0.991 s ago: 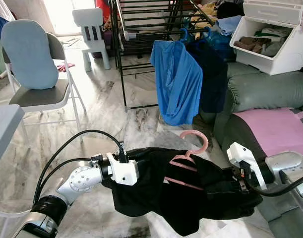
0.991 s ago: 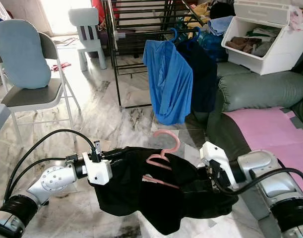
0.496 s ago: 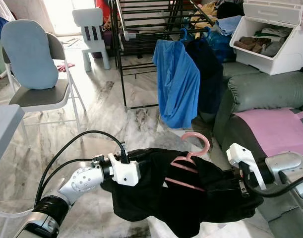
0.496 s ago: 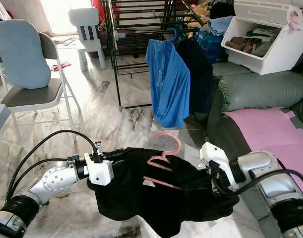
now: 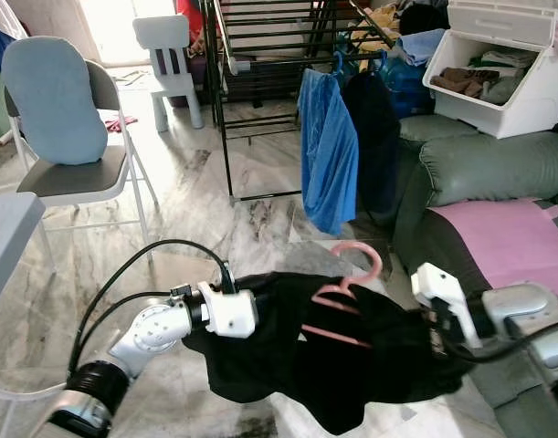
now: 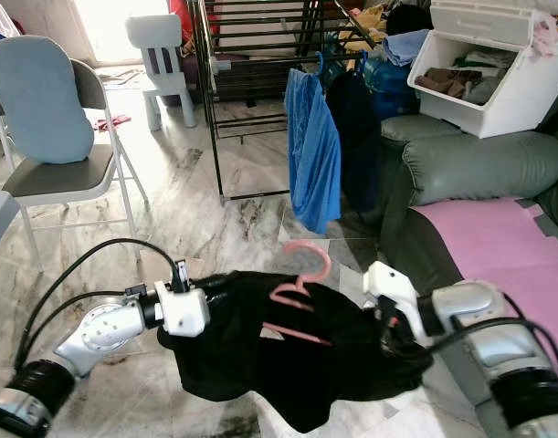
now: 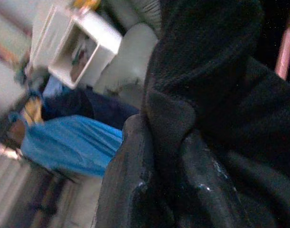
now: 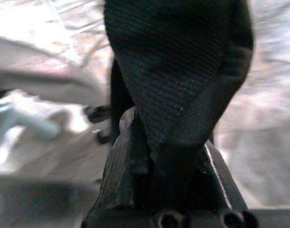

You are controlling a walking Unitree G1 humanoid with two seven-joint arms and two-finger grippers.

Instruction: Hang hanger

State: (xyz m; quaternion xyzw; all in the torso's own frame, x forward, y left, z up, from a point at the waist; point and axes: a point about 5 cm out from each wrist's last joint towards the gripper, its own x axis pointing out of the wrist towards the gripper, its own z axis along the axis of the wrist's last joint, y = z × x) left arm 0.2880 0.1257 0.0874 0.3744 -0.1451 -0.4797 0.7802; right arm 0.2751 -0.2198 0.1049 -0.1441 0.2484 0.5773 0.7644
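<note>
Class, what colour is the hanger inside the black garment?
Pink; the hanger shows best in the left eye view.

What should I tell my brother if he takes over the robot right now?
Left hand: shut on the black garment, at its left edge.
Right hand: shut on the same garment, at its right edge.
The garment is stretched between both hands above the marble floor, with the pink hanger in it, hook up.
Done: garment is on the hanger and lifted.
Left: carry it to the black drying rack, where a blue shirt already hangs, and hook the hanger on.
</note>
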